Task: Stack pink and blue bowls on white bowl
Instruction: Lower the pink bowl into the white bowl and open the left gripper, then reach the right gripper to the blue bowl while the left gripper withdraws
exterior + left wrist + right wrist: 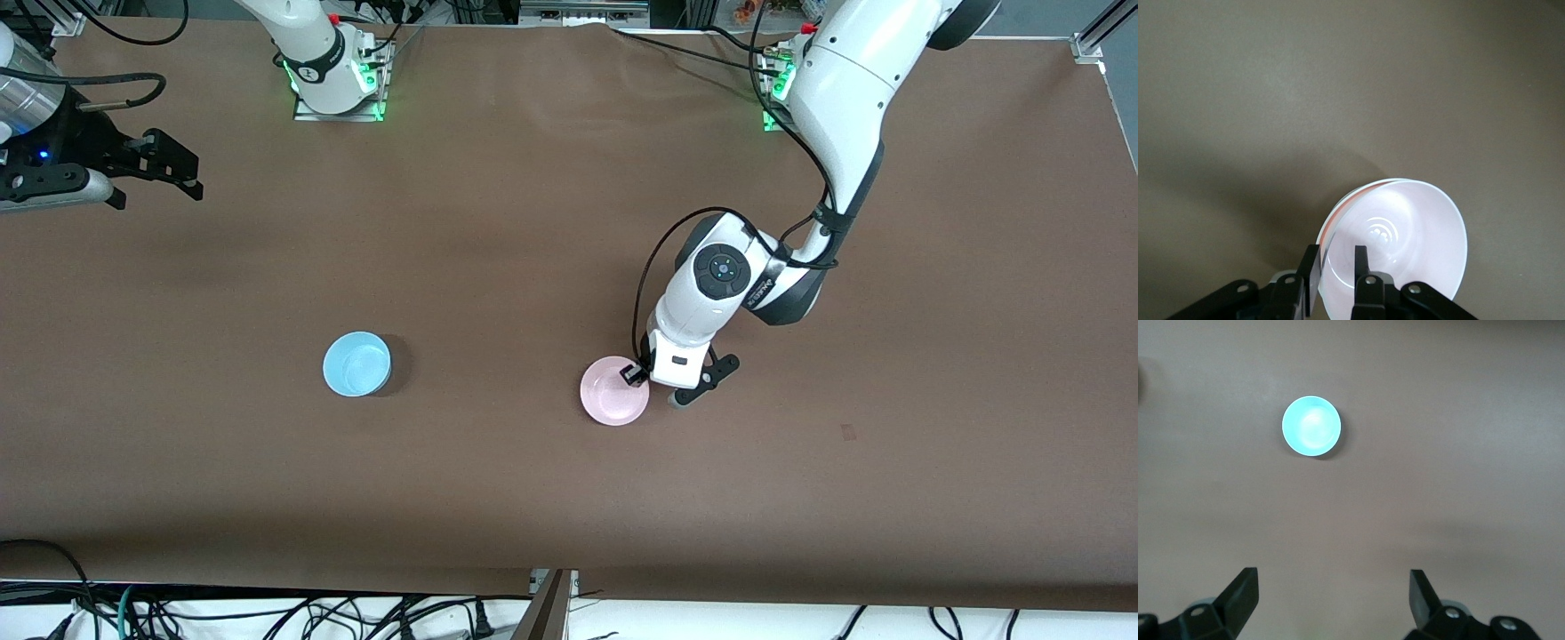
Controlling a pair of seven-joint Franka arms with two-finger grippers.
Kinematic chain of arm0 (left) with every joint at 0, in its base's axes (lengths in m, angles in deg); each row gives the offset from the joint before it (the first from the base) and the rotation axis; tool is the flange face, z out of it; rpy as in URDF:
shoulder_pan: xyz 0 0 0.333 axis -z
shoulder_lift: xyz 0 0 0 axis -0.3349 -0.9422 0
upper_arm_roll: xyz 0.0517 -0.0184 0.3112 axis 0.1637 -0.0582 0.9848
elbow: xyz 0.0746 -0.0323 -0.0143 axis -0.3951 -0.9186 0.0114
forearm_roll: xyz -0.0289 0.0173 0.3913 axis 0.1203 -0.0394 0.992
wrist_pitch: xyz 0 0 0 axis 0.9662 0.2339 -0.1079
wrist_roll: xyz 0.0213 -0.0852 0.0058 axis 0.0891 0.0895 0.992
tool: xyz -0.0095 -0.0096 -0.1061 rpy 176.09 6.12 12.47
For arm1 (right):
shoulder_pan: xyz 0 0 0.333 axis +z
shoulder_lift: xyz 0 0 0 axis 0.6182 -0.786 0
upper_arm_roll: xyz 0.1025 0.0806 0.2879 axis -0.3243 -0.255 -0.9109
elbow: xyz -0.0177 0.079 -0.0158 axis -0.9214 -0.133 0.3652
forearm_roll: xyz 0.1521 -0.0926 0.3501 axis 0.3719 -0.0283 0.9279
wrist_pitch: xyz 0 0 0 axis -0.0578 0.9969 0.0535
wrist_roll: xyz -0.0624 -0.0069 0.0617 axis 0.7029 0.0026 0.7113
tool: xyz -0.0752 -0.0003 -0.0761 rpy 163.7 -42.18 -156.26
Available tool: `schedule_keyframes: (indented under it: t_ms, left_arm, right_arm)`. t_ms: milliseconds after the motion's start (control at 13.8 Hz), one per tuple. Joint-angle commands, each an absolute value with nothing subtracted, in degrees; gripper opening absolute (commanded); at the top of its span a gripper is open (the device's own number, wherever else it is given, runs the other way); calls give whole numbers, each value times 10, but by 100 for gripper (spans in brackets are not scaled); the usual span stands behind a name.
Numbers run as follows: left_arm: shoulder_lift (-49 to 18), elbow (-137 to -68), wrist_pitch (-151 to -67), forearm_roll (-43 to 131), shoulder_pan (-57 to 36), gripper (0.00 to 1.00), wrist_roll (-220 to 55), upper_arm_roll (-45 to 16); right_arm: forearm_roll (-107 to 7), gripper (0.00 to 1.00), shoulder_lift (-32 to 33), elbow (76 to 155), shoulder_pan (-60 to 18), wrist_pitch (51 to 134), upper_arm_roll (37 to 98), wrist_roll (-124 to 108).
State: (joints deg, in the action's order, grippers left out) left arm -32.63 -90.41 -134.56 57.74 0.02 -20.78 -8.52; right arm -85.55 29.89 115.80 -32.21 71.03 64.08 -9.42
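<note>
My left gripper (656, 384) sits around the pink bowl (612, 392) rim, a bit spread | right gripper (156, 188) waits, spread wide | blue bowl (356, 364) alone on worktop (569, 498)

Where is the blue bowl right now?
The blue bowl sits alone on the table, beside the pink bowl, toward the right arm's end.

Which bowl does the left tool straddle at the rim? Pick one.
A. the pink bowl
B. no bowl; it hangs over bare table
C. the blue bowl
A: the left tool has one finger inside and one outside the rim of the pink bowl; the blue bowl sits apart, toward the right arm's end.
</note>
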Motion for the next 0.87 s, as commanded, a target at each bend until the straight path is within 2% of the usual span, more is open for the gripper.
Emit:
schedule_keyframes:
  t_ms: [0, 145, 290, 653, 798]
  left_arm:
    - [-327, -887, -1336, 596, 2, 27, -194, -81]
    - [-320, -887, -1335, 596, 2, 26, -194, -81]
    - [-316, -884, -1328, 597, -1, 26, -195, -81]
    - [-305, -798, -1178, 597, -11, 26, -214, -84]
    - [-305, -782, -1158, 594, -18, 26, -228, -84]
  right_arm:
    - [-853, 100, 290, 1142, -326, 702, 641, -91]
    - [-853, 100, 287, 1142, -325, 700, 640, -92]
    - [-856, 100, 252, 1136, -325, 701, 640, -84]
    - [-853, 100, 170, 1119, -322, 704, 640, -83]
    - [-859, 100, 139, 1119, -326, 711, 640, -81]
